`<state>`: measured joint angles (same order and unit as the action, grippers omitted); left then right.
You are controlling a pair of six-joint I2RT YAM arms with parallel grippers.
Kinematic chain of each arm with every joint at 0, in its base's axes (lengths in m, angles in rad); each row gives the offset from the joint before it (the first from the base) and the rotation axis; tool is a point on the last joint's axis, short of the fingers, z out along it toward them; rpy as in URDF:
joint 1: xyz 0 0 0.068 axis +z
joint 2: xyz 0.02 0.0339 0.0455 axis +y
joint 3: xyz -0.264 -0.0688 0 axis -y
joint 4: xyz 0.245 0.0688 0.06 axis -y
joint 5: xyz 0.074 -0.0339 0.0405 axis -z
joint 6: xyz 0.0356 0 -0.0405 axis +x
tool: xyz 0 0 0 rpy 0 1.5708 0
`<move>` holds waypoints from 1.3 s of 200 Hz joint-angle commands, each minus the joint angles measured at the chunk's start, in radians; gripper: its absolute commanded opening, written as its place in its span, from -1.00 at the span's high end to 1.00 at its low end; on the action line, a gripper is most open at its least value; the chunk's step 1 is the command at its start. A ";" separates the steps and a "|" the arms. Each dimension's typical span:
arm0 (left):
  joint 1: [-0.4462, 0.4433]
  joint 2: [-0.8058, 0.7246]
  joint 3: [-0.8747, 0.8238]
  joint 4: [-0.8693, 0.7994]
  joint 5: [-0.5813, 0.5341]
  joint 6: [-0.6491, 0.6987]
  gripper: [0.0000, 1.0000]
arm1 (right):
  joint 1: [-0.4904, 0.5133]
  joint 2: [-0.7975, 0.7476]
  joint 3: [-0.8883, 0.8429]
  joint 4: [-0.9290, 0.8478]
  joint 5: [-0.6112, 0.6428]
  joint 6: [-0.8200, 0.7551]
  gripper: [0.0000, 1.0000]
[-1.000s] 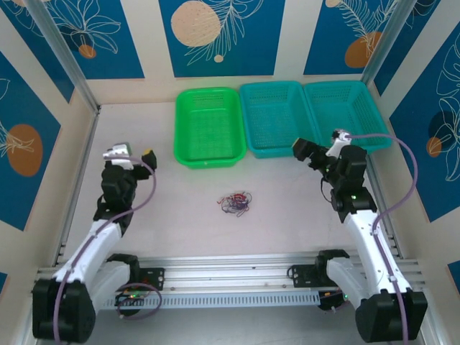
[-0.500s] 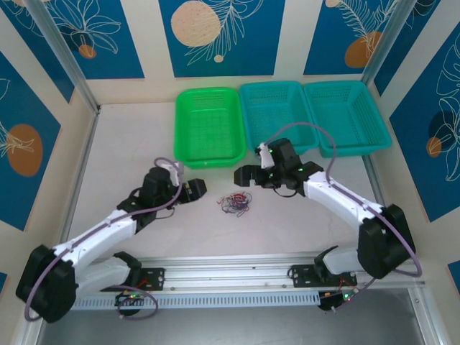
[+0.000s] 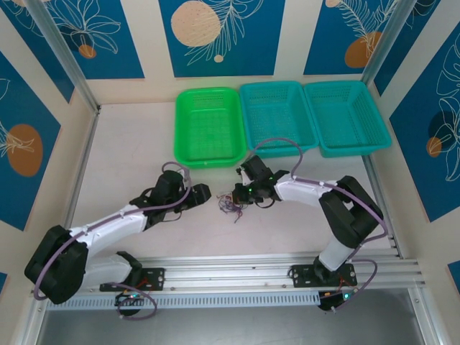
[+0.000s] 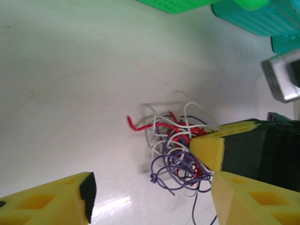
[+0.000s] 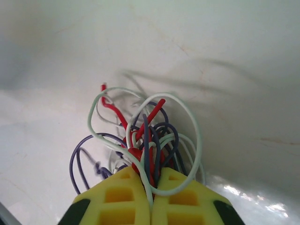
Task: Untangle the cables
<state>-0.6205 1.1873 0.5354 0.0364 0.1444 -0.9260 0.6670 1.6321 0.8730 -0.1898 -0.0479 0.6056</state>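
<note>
The cables (image 3: 231, 204) lie as a small tangled clump of red, white and purple wires on the white table. My right gripper (image 3: 241, 195) reaches in from the right and is shut on the cables (image 5: 150, 136). In the right wrist view several strands are pinched between the yellow pads of the right gripper (image 5: 151, 187). My left gripper (image 3: 203, 192) sits just left of the clump, open. In the left wrist view the cables (image 4: 176, 150) lie ahead of the left gripper (image 4: 150, 199), toward its right finger. One yellow fingertip (image 4: 211, 147) of the right gripper touches them.
A green basket (image 3: 208, 162) and two teal baskets (image 3: 280, 152) (image 3: 353, 152) stand in a row behind the clump. An aluminium rail (image 3: 230, 267) runs along the near edge. Panel walls enclose the table on three sides.
Both arms swung in from the sides to the clump. The right gripper went from open to shut on the cables. The left gripper moved in close on the clump's left.
</note>
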 commanded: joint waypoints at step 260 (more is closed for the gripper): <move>-0.001 -0.082 -0.038 0.346 0.014 -0.400 1.00 | -0.050 -0.305 -0.125 0.245 -0.293 0.067 0.87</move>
<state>-0.6201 1.1629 0.5022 0.4198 0.2058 -1.3785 0.6144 1.3148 0.7544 0.0624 -0.3840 0.6441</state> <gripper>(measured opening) 0.046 0.095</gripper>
